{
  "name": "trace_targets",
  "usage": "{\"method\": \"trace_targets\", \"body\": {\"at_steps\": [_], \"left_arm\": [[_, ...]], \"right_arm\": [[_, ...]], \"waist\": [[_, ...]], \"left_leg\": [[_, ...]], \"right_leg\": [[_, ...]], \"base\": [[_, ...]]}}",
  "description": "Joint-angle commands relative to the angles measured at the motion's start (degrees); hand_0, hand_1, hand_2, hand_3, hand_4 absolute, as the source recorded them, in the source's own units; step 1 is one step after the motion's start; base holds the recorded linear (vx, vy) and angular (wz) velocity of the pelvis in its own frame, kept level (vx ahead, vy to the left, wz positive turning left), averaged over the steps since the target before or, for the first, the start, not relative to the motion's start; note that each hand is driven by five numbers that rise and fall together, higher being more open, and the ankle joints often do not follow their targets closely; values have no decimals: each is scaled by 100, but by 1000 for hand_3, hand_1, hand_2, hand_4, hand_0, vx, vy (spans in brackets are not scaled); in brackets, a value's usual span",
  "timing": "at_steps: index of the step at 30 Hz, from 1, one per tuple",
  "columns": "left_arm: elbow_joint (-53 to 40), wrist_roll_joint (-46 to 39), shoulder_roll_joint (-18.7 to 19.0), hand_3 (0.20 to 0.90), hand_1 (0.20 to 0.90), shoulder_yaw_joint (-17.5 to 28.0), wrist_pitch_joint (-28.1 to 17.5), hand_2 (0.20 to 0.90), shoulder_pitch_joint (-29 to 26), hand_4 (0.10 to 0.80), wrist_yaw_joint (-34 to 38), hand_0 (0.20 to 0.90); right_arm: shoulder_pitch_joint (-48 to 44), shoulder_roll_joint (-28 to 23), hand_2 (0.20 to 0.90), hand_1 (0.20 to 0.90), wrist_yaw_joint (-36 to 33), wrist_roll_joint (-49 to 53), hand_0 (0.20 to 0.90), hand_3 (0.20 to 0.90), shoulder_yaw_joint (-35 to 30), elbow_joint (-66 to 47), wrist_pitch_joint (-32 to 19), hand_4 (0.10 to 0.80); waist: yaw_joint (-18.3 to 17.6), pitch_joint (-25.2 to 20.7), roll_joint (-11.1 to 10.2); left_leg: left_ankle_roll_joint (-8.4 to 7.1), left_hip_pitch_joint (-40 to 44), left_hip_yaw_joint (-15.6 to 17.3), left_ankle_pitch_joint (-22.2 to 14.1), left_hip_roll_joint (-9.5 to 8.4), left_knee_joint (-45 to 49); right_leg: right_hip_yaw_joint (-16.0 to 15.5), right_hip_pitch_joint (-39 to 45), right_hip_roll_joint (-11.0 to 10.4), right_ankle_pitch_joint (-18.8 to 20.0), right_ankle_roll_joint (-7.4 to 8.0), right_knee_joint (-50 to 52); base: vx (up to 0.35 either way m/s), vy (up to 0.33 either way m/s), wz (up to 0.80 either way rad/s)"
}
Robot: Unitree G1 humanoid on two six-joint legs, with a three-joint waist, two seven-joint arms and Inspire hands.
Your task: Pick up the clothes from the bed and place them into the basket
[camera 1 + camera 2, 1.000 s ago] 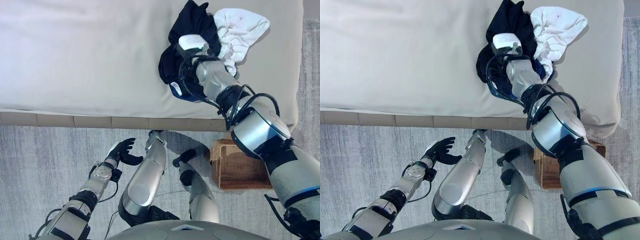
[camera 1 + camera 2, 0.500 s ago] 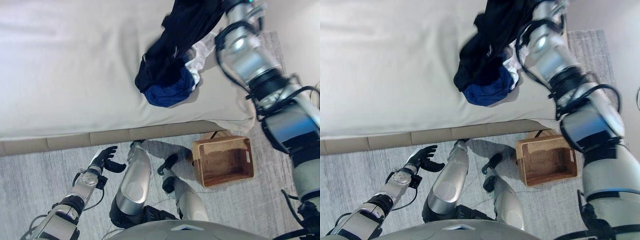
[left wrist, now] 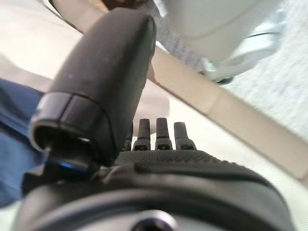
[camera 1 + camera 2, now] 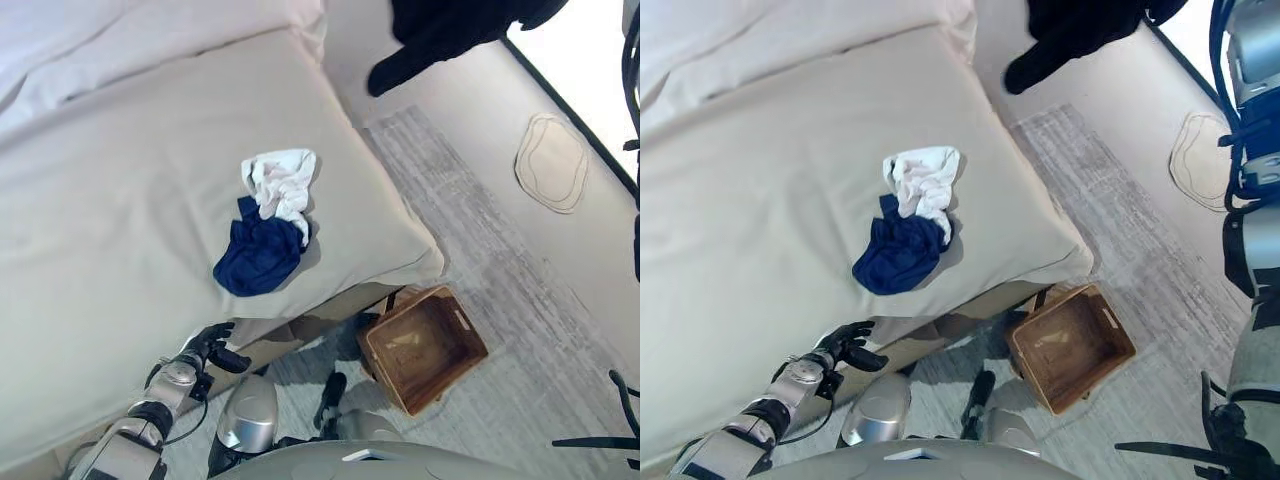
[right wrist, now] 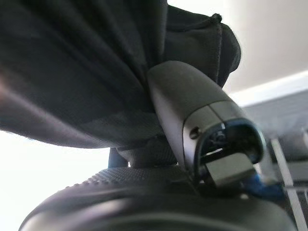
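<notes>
Right wrist view: right hand (image 5: 192, 144) up high, thumb pinching soft black cloth (image 4: 450, 30); cloth cut off at picture top, fingers hidden behind folds. Crumpled white cloth (image 4: 283, 180) touching blue cloth (image 4: 258, 255), both on smooth beige bed (image 4: 120, 250). Square wooden basket (image 4: 424, 345) on grey rug by bed corner, nothing inside. Left hand (image 4: 210, 345) low beside bed edge, fingers loose, holding nothing.

Right hand (image 5: 192, 159) raised high, far right, thumb clamped shut. Left hand (image 4: 205, 350) low, near left, fingers relaxed, empty.
</notes>
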Motion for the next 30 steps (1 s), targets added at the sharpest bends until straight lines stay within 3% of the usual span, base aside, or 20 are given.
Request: {"method": "trace_targets", "body": {"at_steps": [1, 6, 12, 17, 24, 30], "left_arm": [[428, 211, -44, 900, 900, -514, -34, 900, 598, 800, -198, 900], [561, 423, 16, 900, 900, -451, 146, 900, 769, 800, -346, 900], [577, 380, -13, 900, 900, -343, 179, 900, 776, 800, -307, 900], [497, 417, -12, 900, 900, -252, 91, 900, 634, 800, -331, 900], [217, 476, -15, 900, 900, -442, 35, 900, 339, 800, -478, 900], [176, 612, -120, 900, 900, -508, -69, 900, 353, 800, -494, 900]], "right_arm": [[-710, -497, 300, 300, -887, -199, 300, 200, 469, -70, -579, 100], [-905, -896, 300, 300, -996, -141, 300, 200, 581, -292, -383, 100], [-856, -1187, 300, 300, 238, 300, 300, 200, 781, -134, 29, 100], [-286, -1234, 300, 300, 1578, 156, 300, 200, 715, 270, 226, 100], [1130, -1146, 300, 300, 2684, -498, 300, 200, 148, 424, 262, 100], [2737, -776, 300, 300, 2810, -814, 300, 200, -797, -32, 286, 100]], "waist": [[-77, -1136, 52], [-290, -1203, 132], [-546, -1252, 200], [-754, -1292, 259], [-892, -1141, 402], [-964, -987, 579]], "left_leg": [[190, 200, 190, -488, 25, -201], [238, 316, 344, -575, 30, -155], [234, 477, 542, -628, 35, -215], [196, 538, 793, -584, 73, -302], [157, 463, 921, -511, 122, -333], [114, 396, 914, -453, 176, -356]], "right_leg": [[134, -201, 39, -372, 130, 577], [389, -191, 97, -462, 89, 668], [637, -134, 145, -393, 80, 508], [809, -139, 164, -303, 69, 365], [870, -211, 143, -272, 50, 315], [809, -248, 157, -285, 14, 282]], "base": [[-40, -8, -41], [-24, -7, -36], [-34, -28, -31], [-33, -78, -38], [-48, -98, -14], [-9, -102, 1]]}}
